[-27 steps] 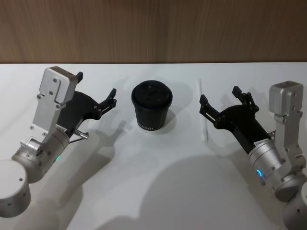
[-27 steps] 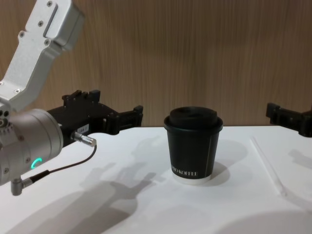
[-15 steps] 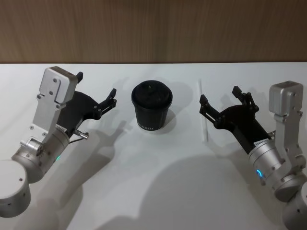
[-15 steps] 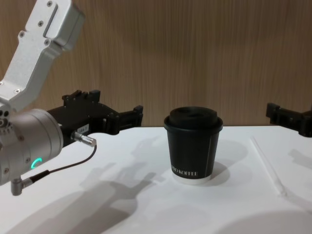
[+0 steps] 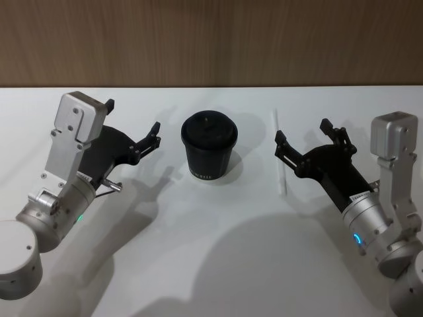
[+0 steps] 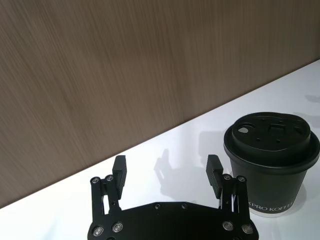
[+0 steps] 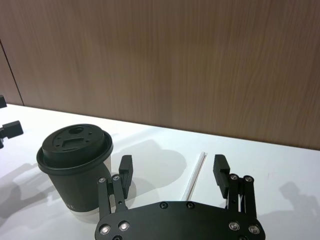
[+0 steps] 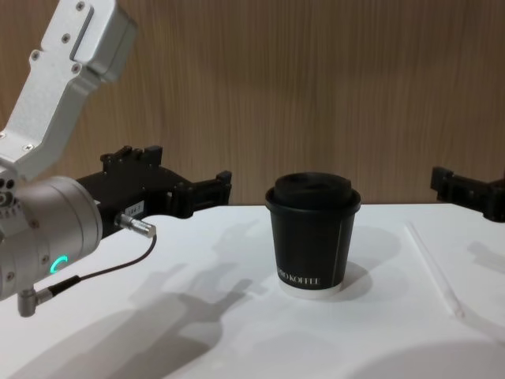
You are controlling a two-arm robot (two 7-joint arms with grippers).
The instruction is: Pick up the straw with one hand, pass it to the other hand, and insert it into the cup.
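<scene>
**Pre-grasp: both tools open, straw flat on the bench, nothing held**

- Bench (image 5: 211, 257): white. It carries just the cup and the straw, both central, so either arm can probably reach them.
- Left tool (image 5: 133, 116): fingers spread wide and empty, hovering just left of the cup and pointed past it toward the back panel. Judged to be staged as the receiver for the hand-over.
- Right tool (image 5: 302, 131): also spread wide and empty, to the right of the straw. It's the nearer tool, so likely the one to pick.
- Cup (image 5: 209, 148): upright with its lid on, between the two tools. Standing there, it is ready for insertion without being moved.
- Straw (image 5: 280, 155): lies flat, right of the cup and apart from it, running away from the robot.

View differences:
- The head view gives the plan layout, with cup, straw and right tool in a row.
- The chest view gives heights: the left tool (image 8: 189, 181) sits at about lid level, clear of the bench.
- The right wrist view shows the straw (image 7: 194, 175) lined up with the gap between its fingers.
- The left wrist view shows the openings in the lid (image 6: 272, 131). The straw's target hole has to be judged from there.
</scene>
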